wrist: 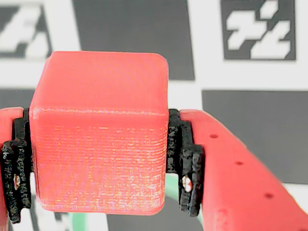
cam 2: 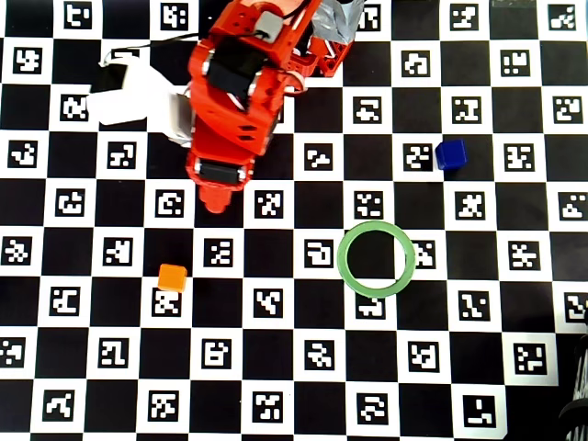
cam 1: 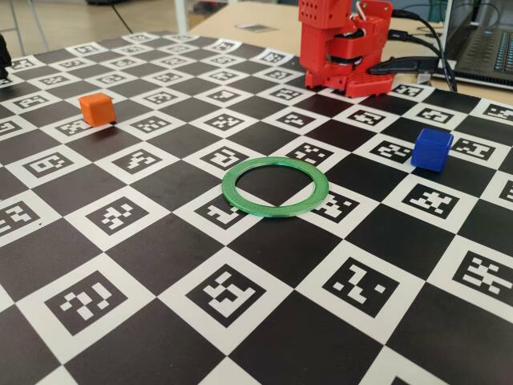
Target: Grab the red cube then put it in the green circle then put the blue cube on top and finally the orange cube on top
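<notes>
Red cube (wrist: 98,139) fills the middle of the wrist view, clamped between the two fingers (wrist: 185,159), whose black pads press against its left and right faces, so the gripper (wrist: 98,192) is closed snugly on it. A sliver of pale green shows beneath the cube at the bottom edge of that view, though I can't tell what it belongs to. From overhead, the red arm (cam 2: 234,101) reaches down from the top of the frame into the upper left, and the cube itself is hidden under it there. Green circle (cam 2: 376,257) lies flat on the checkered surface (cam 2: 276,386) right of centre, its middle open. Blue cube (cam 2: 450,154) sits in the upper right, well apart from the ring. Orange cube (cam 2: 172,277) rests at left of centre, below the arm's tip.
</notes>
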Robot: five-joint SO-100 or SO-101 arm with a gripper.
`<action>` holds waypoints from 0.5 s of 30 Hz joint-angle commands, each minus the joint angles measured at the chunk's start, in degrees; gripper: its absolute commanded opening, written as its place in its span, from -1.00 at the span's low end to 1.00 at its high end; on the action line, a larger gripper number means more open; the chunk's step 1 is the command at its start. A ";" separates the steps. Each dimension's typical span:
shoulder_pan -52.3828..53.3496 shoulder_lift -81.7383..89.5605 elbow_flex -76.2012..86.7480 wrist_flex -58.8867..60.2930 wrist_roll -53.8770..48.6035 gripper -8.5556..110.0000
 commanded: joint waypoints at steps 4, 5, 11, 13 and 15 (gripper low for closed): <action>-10.72 2.29 -5.10 2.20 4.31 -0.77; -12.39 2.02 -5.27 2.29 5.10 -0.78; -23.73 -1.58 -5.98 0.00 11.07 -0.79; -26.98 -3.87 -6.94 -1.32 13.62 -0.79; -29.71 -7.73 -9.76 -1.41 16.26 -0.79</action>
